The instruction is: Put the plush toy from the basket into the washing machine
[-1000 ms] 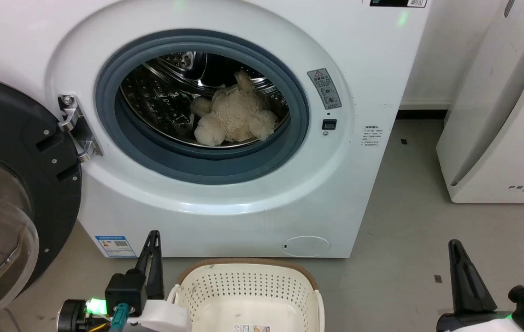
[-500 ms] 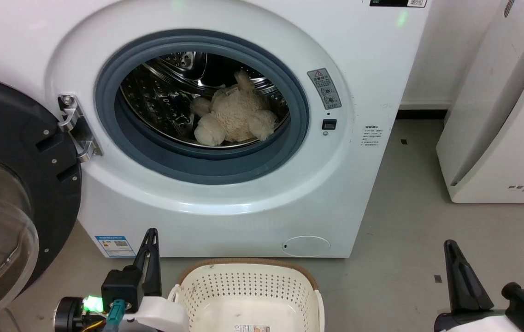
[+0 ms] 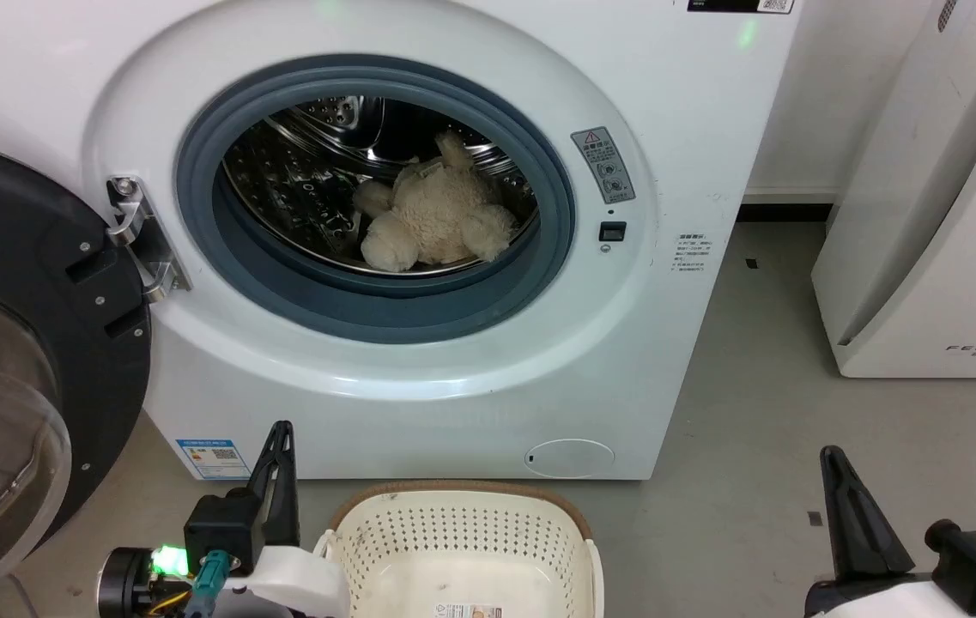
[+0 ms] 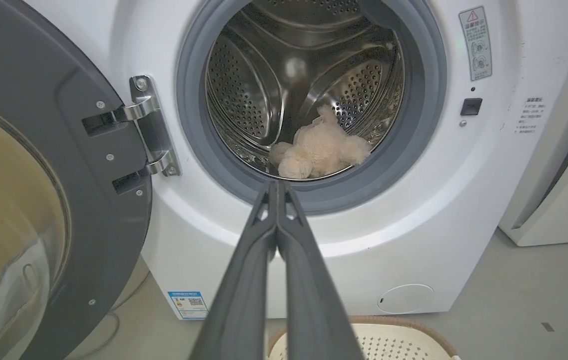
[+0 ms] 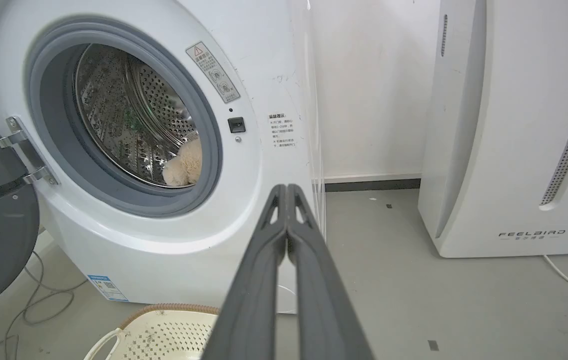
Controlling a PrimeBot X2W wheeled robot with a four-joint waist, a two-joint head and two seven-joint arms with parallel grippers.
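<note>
Right gripper [image 3: 832, 455] edged left, closed in wrist view.

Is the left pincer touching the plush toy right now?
Apart. The head view shows the left pincer down beside the basket, while the plush toy lies up inside the washing machine.
</note>
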